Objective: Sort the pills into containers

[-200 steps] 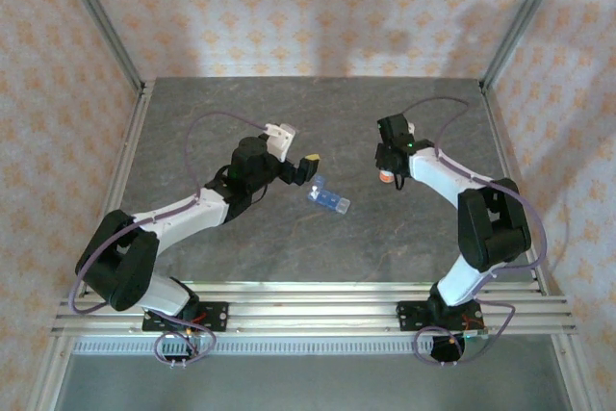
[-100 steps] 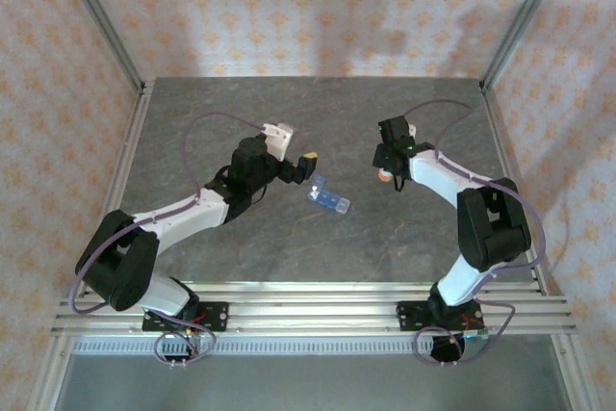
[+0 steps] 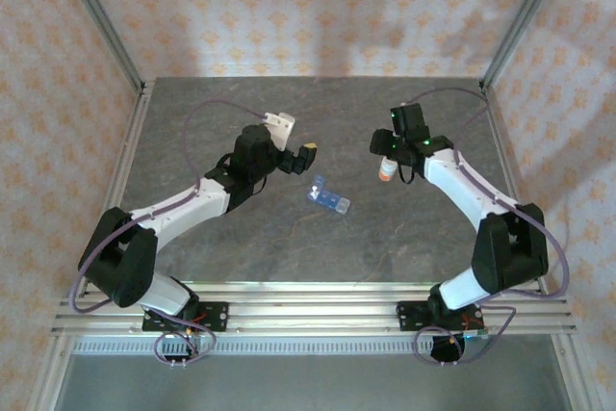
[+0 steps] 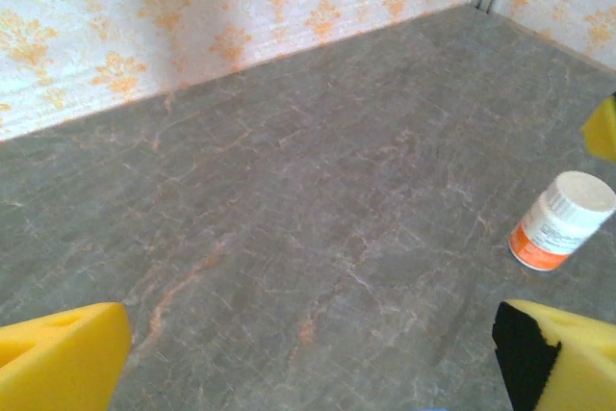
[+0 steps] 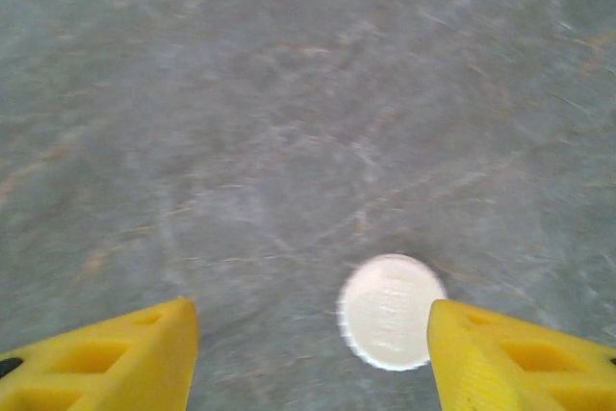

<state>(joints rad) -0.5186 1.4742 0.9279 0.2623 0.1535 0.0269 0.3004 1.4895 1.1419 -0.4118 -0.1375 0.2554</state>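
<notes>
The containers, a small translucent blue pill box [image 3: 329,199], lie flat on the grey table just left of centre. A white-capped orange pill bottle [image 3: 385,172] stands upright to the right of the box. It also shows in the left wrist view [image 4: 560,220], and from straight above its cap [image 5: 392,312] shows in the right wrist view. My right gripper [image 3: 385,153] hovers over the bottle, open [image 5: 308,358], with the cap close to its right finger and untouched. My left gripper [image 3: 296,141] is open and empty [image 4: 308,363], behind and left of the box. The pills are out of view.
Patterned walls with aluminium posts [image 3: 106,36] enclose the marbled table [image 3: 241,238] on three sides. A yellow fingertip [image 4: 602,127] of the other arm shows at the right edge of the left wrist view. Rails [image 3: 308,315] run along the near edge.
My right gripper opened, let go of the bottle and rose toward the back; the bottle now stands free. My left gripper shifted slightly toward the back.
</notes>
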